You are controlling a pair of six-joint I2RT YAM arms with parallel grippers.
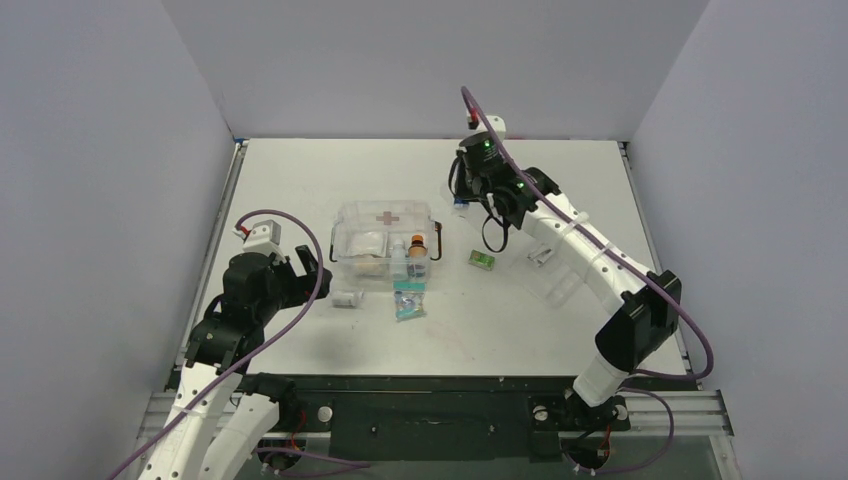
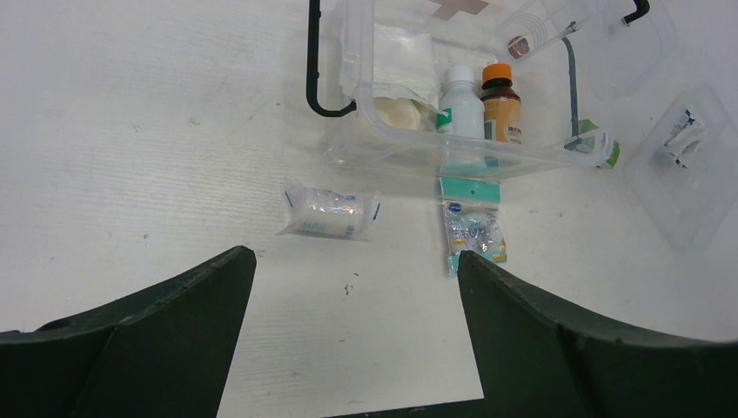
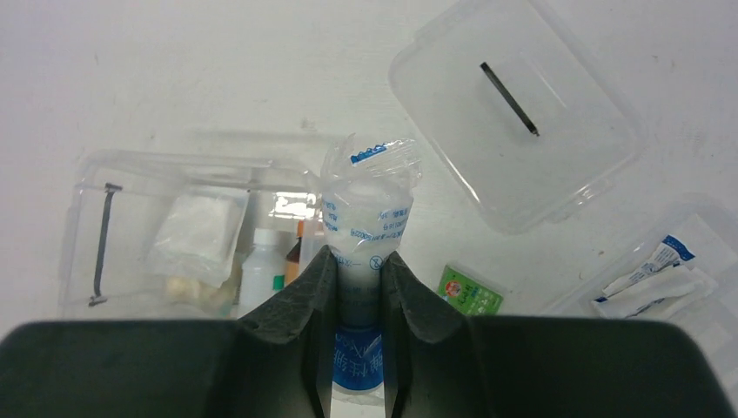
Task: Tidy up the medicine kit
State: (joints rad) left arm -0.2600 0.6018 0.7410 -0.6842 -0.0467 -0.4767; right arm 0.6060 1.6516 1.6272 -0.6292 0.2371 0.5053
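From above, the medicine kit sits open, left of mid-table. My right gripper hangs just beyond its right end, and my left gripper sits low off its left side. My left wrist view shows those fingers spread wide with nothing between them, above the table. Ahead lie one wrapped gauze roll and one teal-topped sachet, both just outside the kit's near wall. Inside I count two bottles — one white bottle and one amber bottle with an orange cap — plus what look like two flat gauze packs, though I can't be sure of that count. My right wrist view shows the fingers pinching a second wrapped roll by its lower half, its crimped top standing free. Below it are one clear lid, one small green packet and one shallow tray holding a few sachets. To do this well, I judge I should carry the roll leftward over the open space beside the bottles, lower it inside the walls, then let go — a drop from height could bounce it off the rim or topple a bottle.
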